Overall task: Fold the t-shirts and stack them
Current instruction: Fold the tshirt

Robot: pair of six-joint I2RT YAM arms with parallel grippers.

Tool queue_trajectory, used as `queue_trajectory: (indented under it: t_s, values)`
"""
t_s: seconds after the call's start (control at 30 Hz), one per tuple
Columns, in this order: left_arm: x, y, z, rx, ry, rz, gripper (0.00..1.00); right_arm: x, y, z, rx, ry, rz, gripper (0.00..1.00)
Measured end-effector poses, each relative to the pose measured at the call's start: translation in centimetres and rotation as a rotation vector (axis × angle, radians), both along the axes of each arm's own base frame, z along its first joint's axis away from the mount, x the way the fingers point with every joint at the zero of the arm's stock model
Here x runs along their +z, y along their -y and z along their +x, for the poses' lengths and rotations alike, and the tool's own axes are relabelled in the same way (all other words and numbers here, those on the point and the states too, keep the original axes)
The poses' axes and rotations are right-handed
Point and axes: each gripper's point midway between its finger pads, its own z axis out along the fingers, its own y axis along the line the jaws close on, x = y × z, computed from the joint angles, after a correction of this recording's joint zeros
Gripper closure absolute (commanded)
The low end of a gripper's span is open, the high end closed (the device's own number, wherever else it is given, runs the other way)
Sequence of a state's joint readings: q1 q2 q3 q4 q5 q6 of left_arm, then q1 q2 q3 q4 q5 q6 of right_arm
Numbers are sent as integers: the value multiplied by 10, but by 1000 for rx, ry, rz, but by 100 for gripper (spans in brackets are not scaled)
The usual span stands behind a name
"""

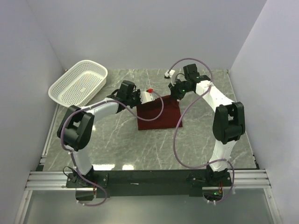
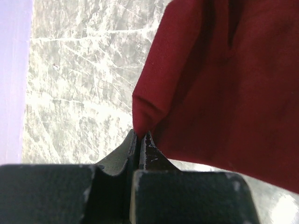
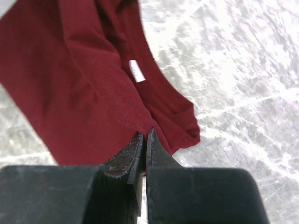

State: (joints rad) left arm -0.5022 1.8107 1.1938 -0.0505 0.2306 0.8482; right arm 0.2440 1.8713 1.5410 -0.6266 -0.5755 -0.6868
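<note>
Left wrist cam: pinching a folded corner of the maroon t-shirt (image 2: 224, 93) in the left gripper (image 2: 141, 135), jaws closed down hard, only cloth between the tips. Fanning out above and right of the tips; bare marble table (image 2: 79, 93) to their left. No view of the neck from here.

Right wrist cam: same on the right gripper (image 3: 145, 135), closed tight and nipping an edge of the fabric. Spreading up and left from the tips. Just above the tips, small white neck label (image 3: 136, 71) at the collar opening. Bunched hem or sleeve end immediately right of the tips, can't tell which. Marble beyond that.

Top cam: can't read either jaw gap at this range, but gives the layout the wrist cams miss. Holding the far edge at two spots, grippers apart, one toward each end. Rest of the shirt lying on the table nearward of both grippers, roughly rectangular. Also visible only here: white perforated basket (image 1: 96, 89), well left of the left gripper, at the far-left table corner.
</note>
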Motion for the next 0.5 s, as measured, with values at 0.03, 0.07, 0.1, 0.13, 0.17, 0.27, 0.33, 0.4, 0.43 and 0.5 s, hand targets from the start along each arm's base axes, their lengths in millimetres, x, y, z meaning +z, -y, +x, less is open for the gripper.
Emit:
queue_trajectory:
  t_s: [0.03,0.07,0.1,0.13,0.17,0.27,0.33,0.4,0.43,0.5]
  values:
    - [-2,0,2,4,1,2,100,-3,1,3,-17,-1,-5,100]
    - [-3,1,5,6,0,5,100,-6,2,6,-33,-4,-10,100]
    - [-3,2,8,7,2,5,100,-8,3,10,-50,-4,-15,100]
    - [-2,4,12,7,7,5,100,-10,4,13,-64,-3,-19,100]
    - [-1,6,16,6,13,2,100,-12,5,15,-76,-4,-22,100]
    - [3,11,25,6,29,-5,100,-15,7,19,-102,-2,-30,100]
    - [4,13,30,6,34,-7,100,-15,7,22,-113,6,-31,100]
    - [3,15,34,6,40,-7,99,-15,8,24,-125,12,-33,100]
    - [2,16,36,6,42,-8,100,-16,9,24,-129,12,-35,100]
    - [-2,16,37,6,37,-4,100,-17,10,25,-138,13,-39,100]
